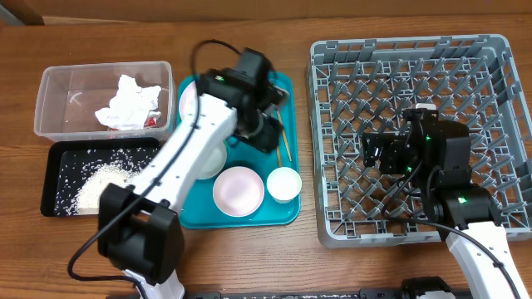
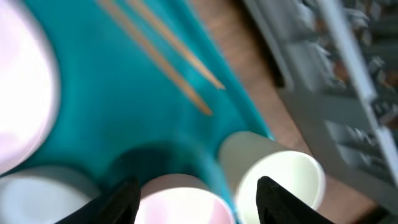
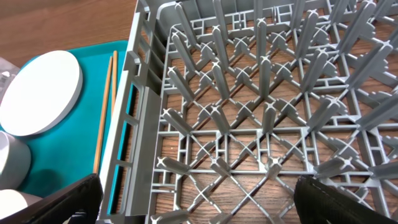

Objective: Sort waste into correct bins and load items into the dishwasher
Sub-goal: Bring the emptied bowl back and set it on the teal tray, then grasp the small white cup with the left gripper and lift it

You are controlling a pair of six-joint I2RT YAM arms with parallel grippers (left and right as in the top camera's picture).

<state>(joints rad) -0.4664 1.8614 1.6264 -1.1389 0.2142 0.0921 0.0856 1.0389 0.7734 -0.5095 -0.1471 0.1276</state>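
Note:
My left gripper [image 1: 270, 134] [image 2: 196, 208] is open and empty, low over the teal tray [image 1: 249, 218]. Beside it lie the wooden chopsticks [image 1: 285, 141] [image 2: 163, 57]. A pale pink bowl [image 1: 238, 191] [image 2: 180, 199] sits between its fingertips in the left wrist view, with the small white cup [image 1: 284, 183] [image 2: 283, 174] to the right. The white plate [image 1: 189, 100] [image 2: 22, 93] [image 3: 40, 93] is partly hidden by the arm. My right gripper [image 1: 374, 154] [image 3: 199, 199] is open and empty over the grey dish rack [image 1: 490, 83] [image 3: 261, 93].
The clear tub [image 1: 58, 91] at the far left holds the crumpled napkin [image 1: 127, 104] and the red wrapper [image 1: 151, 121]. The black tray [image 1: 58, 166] in front of it holds loose rice [image 1: 100, 178]. The rack holds no dishes.

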